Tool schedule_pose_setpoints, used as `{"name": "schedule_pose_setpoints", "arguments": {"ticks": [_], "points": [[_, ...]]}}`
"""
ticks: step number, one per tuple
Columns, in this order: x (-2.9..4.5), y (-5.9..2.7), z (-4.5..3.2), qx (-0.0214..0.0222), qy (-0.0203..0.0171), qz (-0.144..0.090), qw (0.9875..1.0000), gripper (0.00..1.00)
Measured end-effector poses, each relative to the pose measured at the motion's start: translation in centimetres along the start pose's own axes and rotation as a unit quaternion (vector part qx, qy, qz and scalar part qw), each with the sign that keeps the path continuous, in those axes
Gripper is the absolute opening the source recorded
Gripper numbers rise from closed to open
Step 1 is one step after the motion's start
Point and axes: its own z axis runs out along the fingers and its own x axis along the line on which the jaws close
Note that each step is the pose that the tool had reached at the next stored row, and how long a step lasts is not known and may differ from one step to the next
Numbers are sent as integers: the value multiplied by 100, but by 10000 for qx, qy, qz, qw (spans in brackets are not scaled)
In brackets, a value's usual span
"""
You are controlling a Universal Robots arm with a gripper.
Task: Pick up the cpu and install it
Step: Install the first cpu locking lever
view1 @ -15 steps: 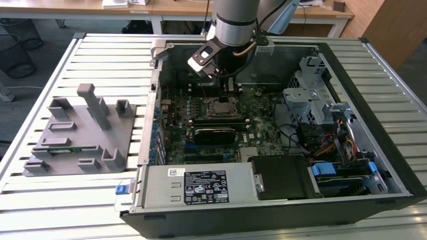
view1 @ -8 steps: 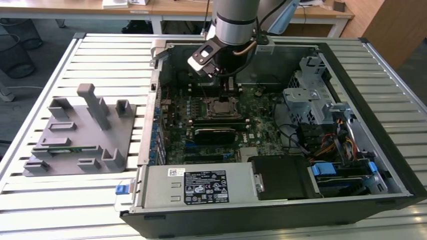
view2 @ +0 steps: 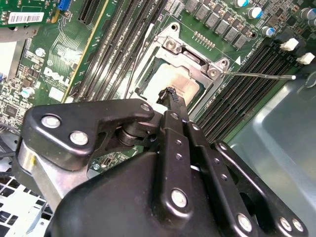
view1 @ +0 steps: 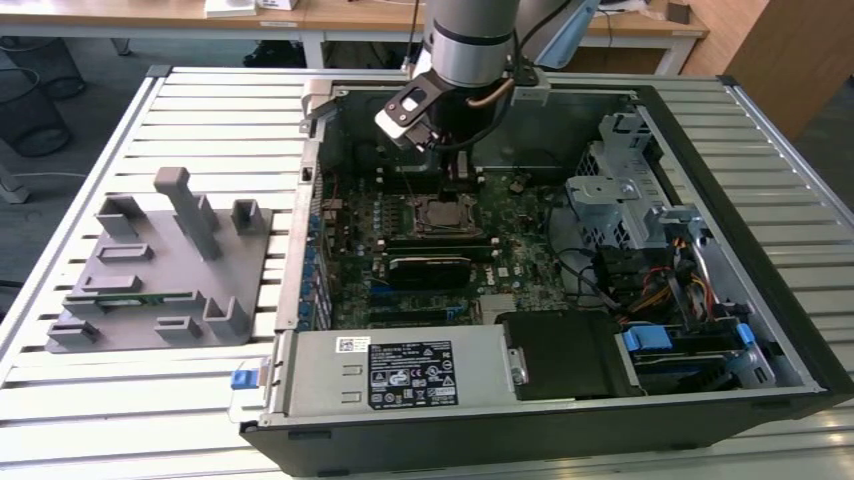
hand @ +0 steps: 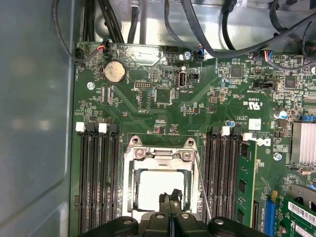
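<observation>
1. The arm [view1: 467,40] is reaching straight down into the open case [view1: 774,250], with its wrist upright and its jaws pointing at the board [hand: 148,98].
2. The jaws are pressing together, their tips meeting in a thin line in both wrist views. They are hanging right over one edge of the cpu [hand: 150,190]; I cannot tell whether they are touching it.
3. The cpu is lying flat in the socket, its pale top showing through the window of the frame [hand: 160,154].
4. A thin lever [hand: 201,177] is running along one side of the frame.
5. Black memory slots [hand: 98,182] are flanking the socket on both sides.
6. Farther along the board, a coin cell [hand: 114,72] is sitting near the board's edge, and white lettering is showing on the green.
7. A barcode sticker [view2: 25,18] is showing on a card in the second wrist view.
8. In the exterior view, the power supply [view1: 400,375] is filling the case's near end, carrying a black label and a small white one.
9. A grey fixture [view1: 160,270] is standing on the slatted surface [view1: 200,110], at the exterior view's left of the case.
10. Desks [view1: 334,15] are standing behind it all.
</observation>
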Motion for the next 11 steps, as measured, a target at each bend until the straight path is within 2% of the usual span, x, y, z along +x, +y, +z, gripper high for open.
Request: {"name": "schedule_pose_setpoints", "arguments": {"ticks": [11], "points": [[-2, -2, -56, 0, 0, 0, 10000, 11]]}}
